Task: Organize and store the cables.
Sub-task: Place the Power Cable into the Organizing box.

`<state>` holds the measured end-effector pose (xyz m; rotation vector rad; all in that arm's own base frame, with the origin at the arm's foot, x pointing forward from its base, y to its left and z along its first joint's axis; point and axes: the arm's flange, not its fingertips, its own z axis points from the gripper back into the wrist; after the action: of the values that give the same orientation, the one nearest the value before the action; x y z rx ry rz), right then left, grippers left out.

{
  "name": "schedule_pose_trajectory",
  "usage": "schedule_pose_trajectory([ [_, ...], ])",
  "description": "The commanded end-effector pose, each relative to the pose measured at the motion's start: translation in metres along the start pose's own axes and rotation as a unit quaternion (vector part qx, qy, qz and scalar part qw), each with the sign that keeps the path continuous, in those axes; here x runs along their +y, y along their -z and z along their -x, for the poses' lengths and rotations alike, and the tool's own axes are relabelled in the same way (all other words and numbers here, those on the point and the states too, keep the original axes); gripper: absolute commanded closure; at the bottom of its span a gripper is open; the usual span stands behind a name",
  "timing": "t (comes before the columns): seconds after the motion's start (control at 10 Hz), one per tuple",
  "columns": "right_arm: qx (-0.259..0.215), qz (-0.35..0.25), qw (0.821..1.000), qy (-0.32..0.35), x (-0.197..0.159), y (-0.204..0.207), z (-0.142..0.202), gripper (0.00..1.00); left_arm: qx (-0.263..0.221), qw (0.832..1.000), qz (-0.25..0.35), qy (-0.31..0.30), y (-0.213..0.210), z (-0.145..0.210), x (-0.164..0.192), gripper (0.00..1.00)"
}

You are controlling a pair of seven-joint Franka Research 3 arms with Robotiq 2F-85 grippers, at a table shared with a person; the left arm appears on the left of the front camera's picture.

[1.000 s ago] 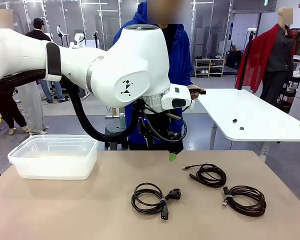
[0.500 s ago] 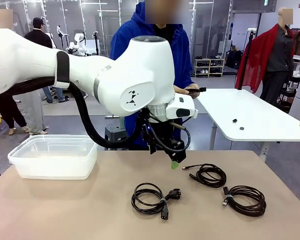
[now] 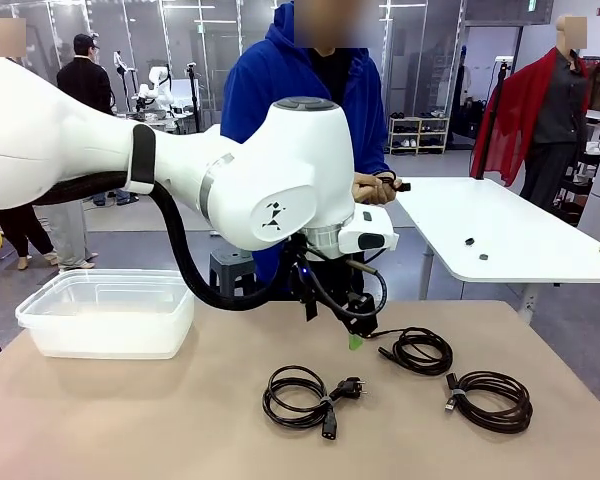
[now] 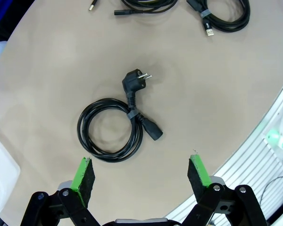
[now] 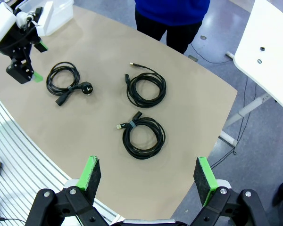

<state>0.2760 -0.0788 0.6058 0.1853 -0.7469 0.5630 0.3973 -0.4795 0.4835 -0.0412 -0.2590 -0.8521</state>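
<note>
Three black coiled cables lie on the tan table (image 3: 130, 420): a power cord coil (image 3: 300, 396) with a plug at the front middle, a second coil (image 3: 420, 350) behind it to the right, and a third coil (image 3: 490, 399) at the far right. My left gripper (image 3: 352, 335) hangs open well above the table, between the power cord and the second coil. In the left wrist view the power cord coil (image 4: 111, 129) lies beyond my open left gripper (image 4: 140, 173). High over the table's edge, my right gripper (image 5: 147, 175) stands open above all three coils (image 5: 143, 136).
A clear plastic container (image 3: 108, 312) stands at the table's left. A person in a blue hoodie (image 3: 280, 90) stands at the far side, holding a small black object (image 3: 395, 186). A white table (image 3: 500, 235) stands to the right behind.
My left arm has swung down and to the right, lowering its open gripper toward the table near the middle coil. The cables have not moved.
</note>
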Motion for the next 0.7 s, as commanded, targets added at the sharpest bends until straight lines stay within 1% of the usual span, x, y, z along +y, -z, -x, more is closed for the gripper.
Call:
schedule_pose_trajectory([
  [0.0, -0.001, -0.001, 1.000, 0.001, -0.001, 0.000, 0.001, 0.00, -0.004, 1.000, -0.010, -0.024, 0.017, -0.002, -0.004, 0.00],
  [0.6, -0.001, -0.001, 1.000, 0.001, -0.001, 0.000, 0.001, 0.00, 0.000, 0.999, 0.005, -0.050, 0.057, 0.001, -0.004, 0.00],
])
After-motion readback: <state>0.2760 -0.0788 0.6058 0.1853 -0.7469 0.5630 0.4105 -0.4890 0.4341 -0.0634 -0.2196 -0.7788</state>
